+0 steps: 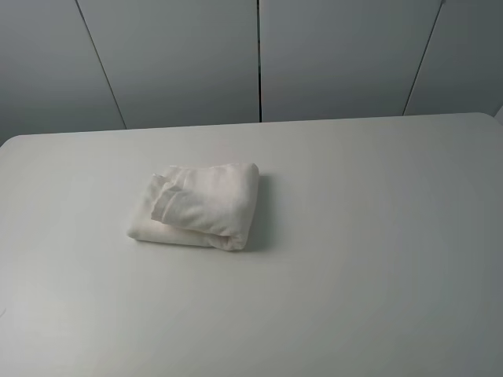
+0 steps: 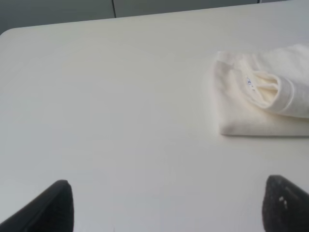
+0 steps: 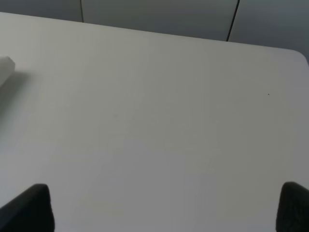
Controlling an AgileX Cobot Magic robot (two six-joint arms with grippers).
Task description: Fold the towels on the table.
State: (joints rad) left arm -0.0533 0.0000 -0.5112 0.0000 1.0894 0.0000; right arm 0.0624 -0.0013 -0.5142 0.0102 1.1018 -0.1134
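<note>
Towel [image 1: 198,206]: white terry cloth, folded into a compact thick bundle, lying flat on the table, left of centre in the high view, nearer the far edge than the near edge.
Towel folds: rounded fold along the right side in the high view; layered loose edges and the woven border band show on the left part of the top.
Towel detail: left wrist view shows the band curling over the top layer and a small printed label [image 2: 249,82] just beside it; print too small to read.
Table [image 1: 377,259]: plain white matte top, rounded far corners visible, much wider than the towel.
Left gripper [image 2: 169,205]: jaws spread wide, holding nothing, two dark fingertips [image 2: 53,208] at the frame corners, hanging over bare table, well apart from the towel.
Right gripper [image 3: 164,208]: jaws spread wide, holding nothing, over bare table; only a sliver of the towel [image 3: 6,65] shows at the frame edge, well apart from the fingertips.
High view: neither arm nor gripper shows.
Backdrop: grey wall panels [image 1: 181,59] with dark seams behind the table's far edge.
</note>
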